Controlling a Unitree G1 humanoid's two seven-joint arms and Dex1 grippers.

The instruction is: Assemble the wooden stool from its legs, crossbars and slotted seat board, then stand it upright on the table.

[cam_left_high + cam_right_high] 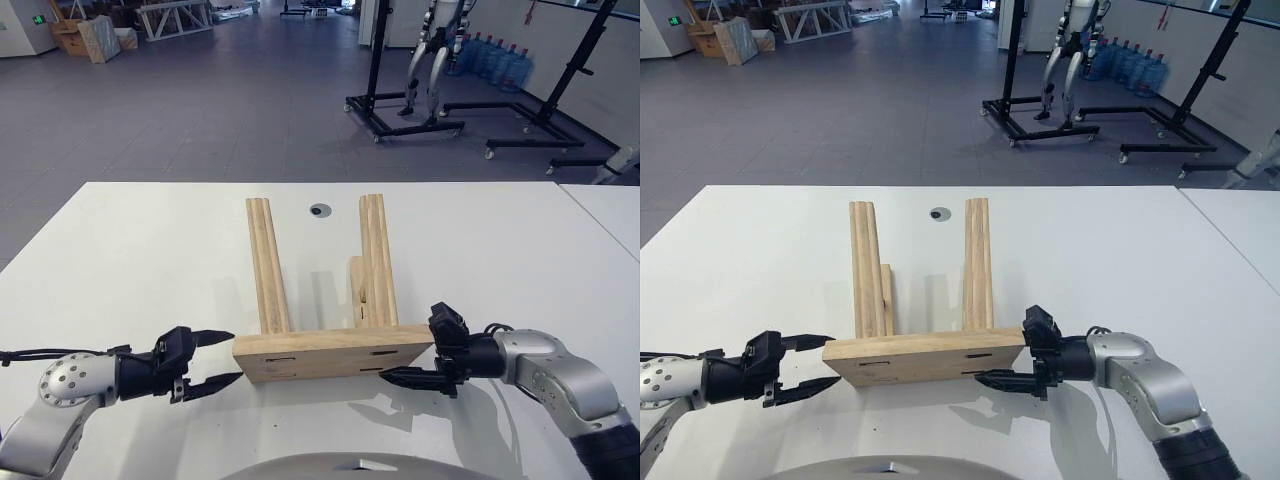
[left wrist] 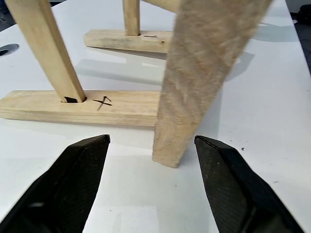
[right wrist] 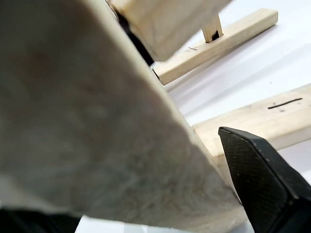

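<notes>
The assembled stool is laid on its side, the left gripper part open just beside the seat's left end, the right gripper at its right end, grip untellable; uprighting is judged next, for which both ends must be clamped and tipped

The left arm has a rounded silver-grey shell dotted with small dark screw holes, a thin black cable and a black wrist. The left gripper has tapering black fingers with cross-hatched pads. The right arm has the same silver shell, looped black cables and a black cuff.
</notes>
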